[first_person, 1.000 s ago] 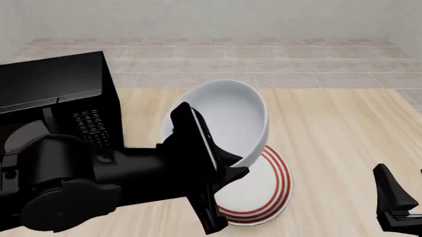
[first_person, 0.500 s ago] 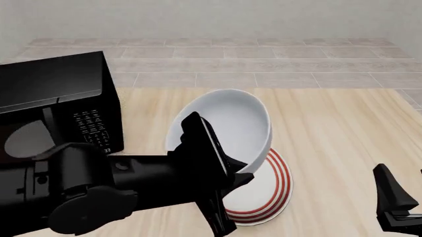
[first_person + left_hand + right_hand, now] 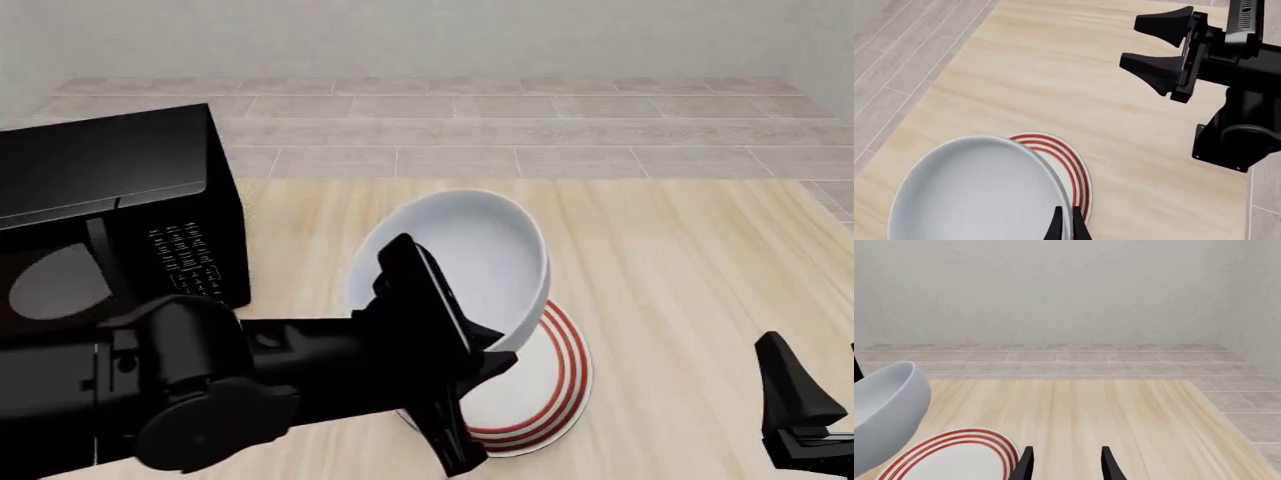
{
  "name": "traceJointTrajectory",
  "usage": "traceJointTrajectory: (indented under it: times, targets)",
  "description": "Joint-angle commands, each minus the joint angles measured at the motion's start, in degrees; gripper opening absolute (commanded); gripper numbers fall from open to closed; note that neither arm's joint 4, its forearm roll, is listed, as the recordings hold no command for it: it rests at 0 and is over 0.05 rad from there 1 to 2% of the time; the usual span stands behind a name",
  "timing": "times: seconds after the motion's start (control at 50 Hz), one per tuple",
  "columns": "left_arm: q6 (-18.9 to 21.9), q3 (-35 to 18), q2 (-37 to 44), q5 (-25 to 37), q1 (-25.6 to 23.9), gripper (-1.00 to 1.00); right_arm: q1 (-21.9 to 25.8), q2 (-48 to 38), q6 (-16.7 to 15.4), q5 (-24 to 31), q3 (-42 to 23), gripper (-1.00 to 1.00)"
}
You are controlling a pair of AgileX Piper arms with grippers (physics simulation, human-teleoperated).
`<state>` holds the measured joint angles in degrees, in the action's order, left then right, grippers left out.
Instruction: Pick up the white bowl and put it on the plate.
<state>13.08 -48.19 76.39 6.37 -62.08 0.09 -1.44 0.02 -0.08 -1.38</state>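
The white bowl [image 3: 461,262] hangs tilted over the plate [image 3: 569,372], a flat white disc with red rings that it partly covers. My left gripper [image 3: 491,352] is shut on the bowl's near rim, and the black arm hides the plate's left part. In the left wrist view, thin fingertips [image 3: 1056,227] pinch the bowl [image 3: 974,192] at its rim, with the plate [image 3: 1071,165] showing past it. My right gripper [image 3: 814,400] stands open at the table's near right, apart from both. It also shows as the right gripper [image 3: 1129,42] and the right gripper [image 3: 1065,467], beside the plate [image 3: 954,455] and the bowl [image 3: 884,407].
A black microwave [image 3: 120,215] stands at the left of the wooden table [image 3: 681,270], close to the bowl. The right arm's base [image 3: 1234,135] sits at the table's near right edge. Tiled floor [image 3: 441,130] lies beyond the table's far edge.
My left arm has carried the bowl slightly down and right, closer over the plate. The right arm has not moved.
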Motion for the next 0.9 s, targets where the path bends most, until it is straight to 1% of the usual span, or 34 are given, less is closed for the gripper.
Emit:
traceJointTrajectory:
  times: [0.02, 0.36, 0.9]
  targets:
    - [-0.1, -0.3, 0.7, -1.0, 0.0, -1.00, 0.0, -0.2, -0.1, -0.6, 0.5, 1.00]
    - [-0.5, -0.1, 1.8, -2.3, 0.5, -1.00, 0.0, -0.2, -0.1, -0.7, 0.5, 1.00]
    - [-2.3, 0.5, 4.4, -5.1, 0.5, -1.00, 0.0, -0.2, -0.1, -0.7, 0.5, 1.00]
